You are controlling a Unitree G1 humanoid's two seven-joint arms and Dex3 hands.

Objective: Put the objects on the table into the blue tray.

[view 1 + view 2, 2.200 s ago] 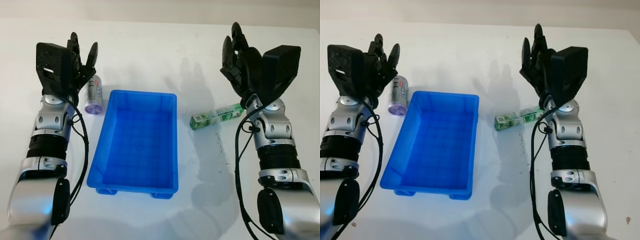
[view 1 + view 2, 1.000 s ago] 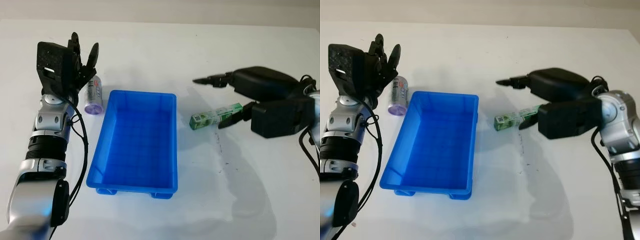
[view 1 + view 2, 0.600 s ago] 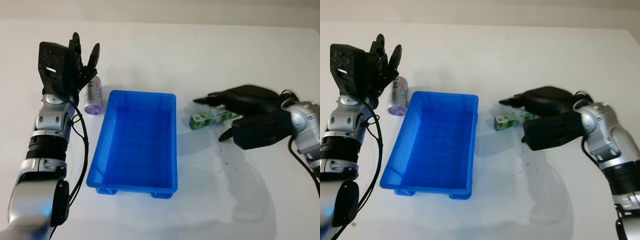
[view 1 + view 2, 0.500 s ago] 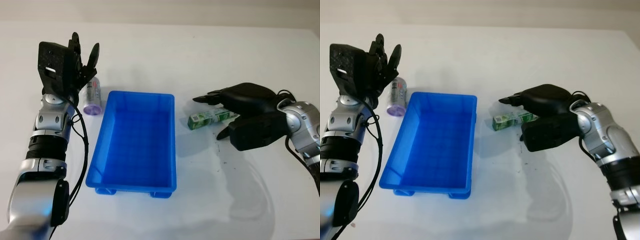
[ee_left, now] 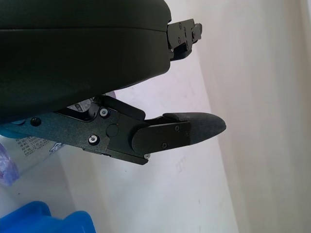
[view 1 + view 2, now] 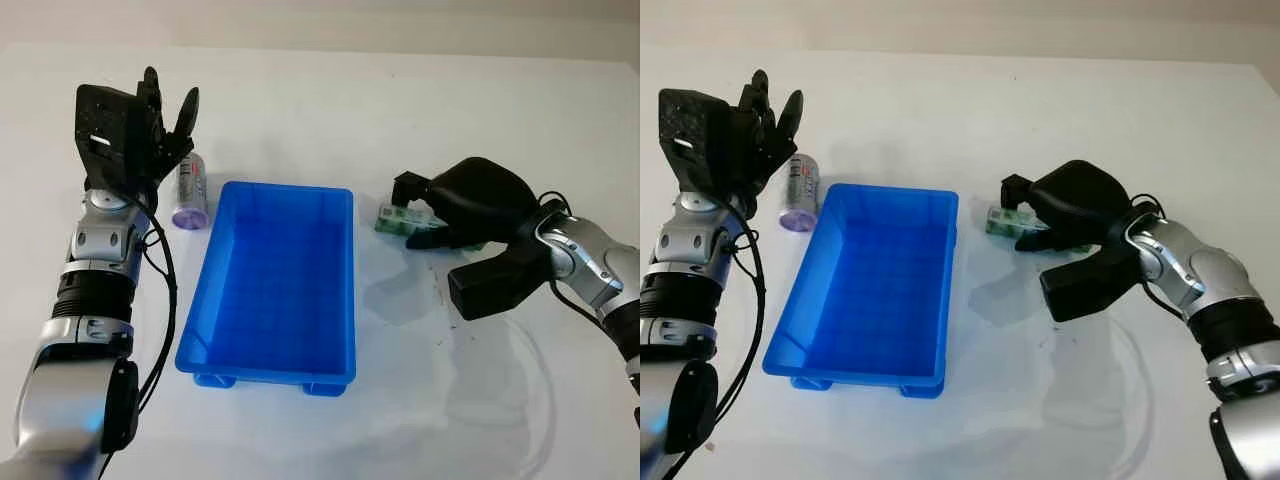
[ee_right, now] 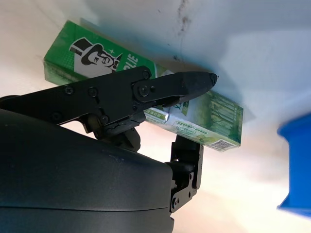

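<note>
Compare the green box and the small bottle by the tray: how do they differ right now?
The green box is a flat-sided carton right of the blue tray; the small bottle is a clear cylinder with a purple end, left of it. The right hand is closing on the green box, still on the table; the small bottle lies ungrasped by the open left hand. Both are outside the blue tray.
</note>
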